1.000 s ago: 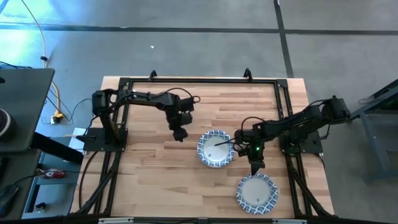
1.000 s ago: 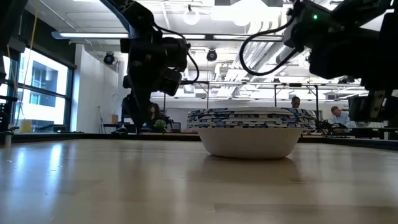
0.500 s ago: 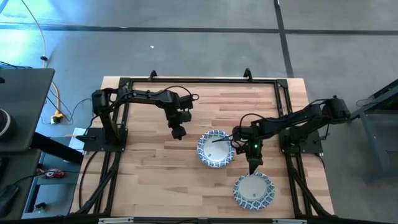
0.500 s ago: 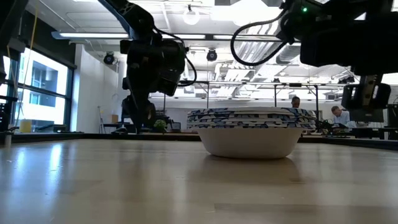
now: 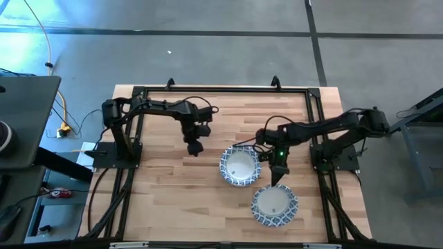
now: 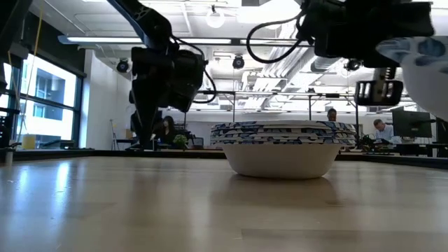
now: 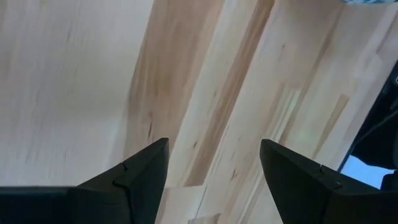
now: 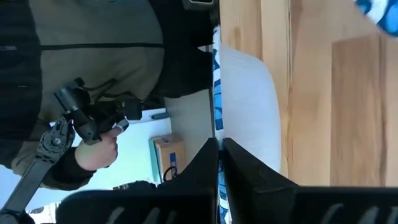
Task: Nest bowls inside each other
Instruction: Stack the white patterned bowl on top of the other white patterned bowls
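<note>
A nested stack of blue-rimmed white bowls (image 5: 240, 166) (image 6: 283, 148) stands on its base at the middle of the wooden table (image 5: 166, 194). One more bowl (image 5: 274, 205) (image 6: 428, 70) hangs tilted in the air near the front, right of the stack, with my right gripper (image 5: 277, 177) (image 8: 219, 163) shut on it. My left gripper (image 5: 195, 147) (image 7: 214, 168) hovers open over bare wood left of the stack, with nothing between its fingers. My right gripper pinches the single bowl's rim (image 8: 216, 127) at its far edge between its two fingers, one on each face of the wall. The fingers slant down from the table's far side. The bowl hangs tilted below them, lifted clear of the table.
A black frame (image 5: 221, 90) runs round the table top, and the arm bases stand at its left and right. Bare wood lies left of and in front of the stack. Beyond the table a person's hand (image 8: 99, 146) holds a control handle.
My right gripper has risen and gone toward the table's left edge, nearer the stack, still shut on the single bowl. The bowl has come up clear of the table and tilted. The stack has stayed where it was.
</note>
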Robot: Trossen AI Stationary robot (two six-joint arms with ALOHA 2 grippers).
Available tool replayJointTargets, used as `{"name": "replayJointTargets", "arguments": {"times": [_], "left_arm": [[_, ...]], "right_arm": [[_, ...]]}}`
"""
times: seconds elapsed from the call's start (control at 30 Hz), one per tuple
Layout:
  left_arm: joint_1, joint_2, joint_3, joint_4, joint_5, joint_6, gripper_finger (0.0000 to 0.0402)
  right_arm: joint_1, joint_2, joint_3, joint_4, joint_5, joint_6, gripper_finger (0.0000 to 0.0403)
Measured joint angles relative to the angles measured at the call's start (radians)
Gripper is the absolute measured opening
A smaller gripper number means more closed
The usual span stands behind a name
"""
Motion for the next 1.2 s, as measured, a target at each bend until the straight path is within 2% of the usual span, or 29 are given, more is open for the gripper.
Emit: {"name": "replayJointTargets", "arguments": {"times": [0.33,0.73,1.0,1.2], "left_arm": [[0.017,0.0,-0.06,0.01,0.001,0.022,0.0241],[0.051,0.0,-0.074,0.007,0.002,0.044,0.0241],[0.085,0.0,-0.074,0.007,0.002,0.06,0.0241],[0.109,0.0,-0.074,0.007,0.0,0.069,0.0241]], "right_arm": [[-0.156,0.0,0.107,-0.191,-0.027,-0.177,0.0],[-0.376,0.0,0.165,-0.239,-0.104,-0.298,0.0],[-0.507,0.002,0.165,-0.226,-0.112,-0.34,0.0],[-0.566,0.009,0.165,-0.105,-0.094,-0.299,0.0]]}}
